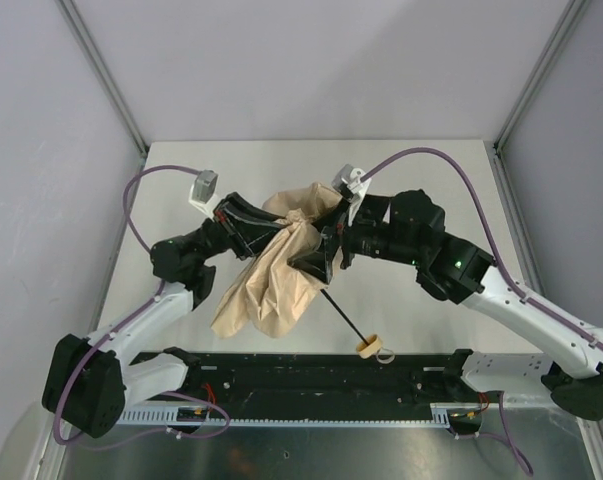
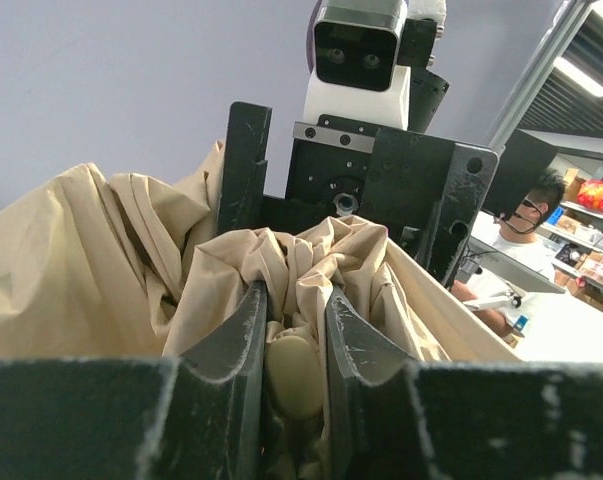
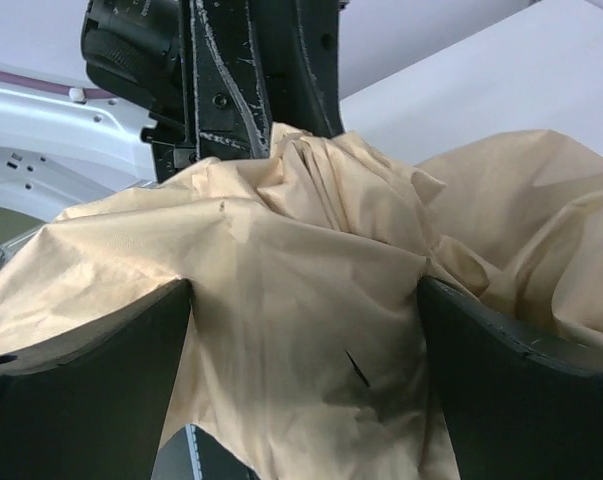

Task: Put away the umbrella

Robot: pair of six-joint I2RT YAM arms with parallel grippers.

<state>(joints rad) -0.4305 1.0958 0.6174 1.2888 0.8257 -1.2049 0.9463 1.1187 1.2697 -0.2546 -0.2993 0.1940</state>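
**Desk:** How is the left tool (image 2: 296, 295) shown?

**Caption:** It is shown narrowed. Its two dark fingers (image 2: 243, 345) are pinched on a bunched fold of tan canopy (image 2: 91, 270), and a pale rounded part (image 2: 296, 375) is caught between them.

**Desk:** And the right tool (image 3: 301, 340)?

**Caption:** It is held wide, with one scuffed black finger (image 3: 81, 390) set at either side of a mound of the same fabric. Whether the cloth is pressed by them cannot be told.

**Desk:** Where is the umbrella (image 1: 281, 270) placed?

**Caption:** It is pictured from above at the middle of the white counter (image 1: 431, 180). The crumpled upper part is gathered between the two tools, which are turned toward each other. The rest of the fabric is spread loosely down toward the near edge. A thin black shaft (image 1: 341, 315) is seen running out from under the cloth, slanting toward the near right. It ends in a small tan knob handle (image 1: 367, 346) with a loop strap (image 1: 386, 353), which lies just beside the black rail (image 1: 321, 375) at the counter's near edge.
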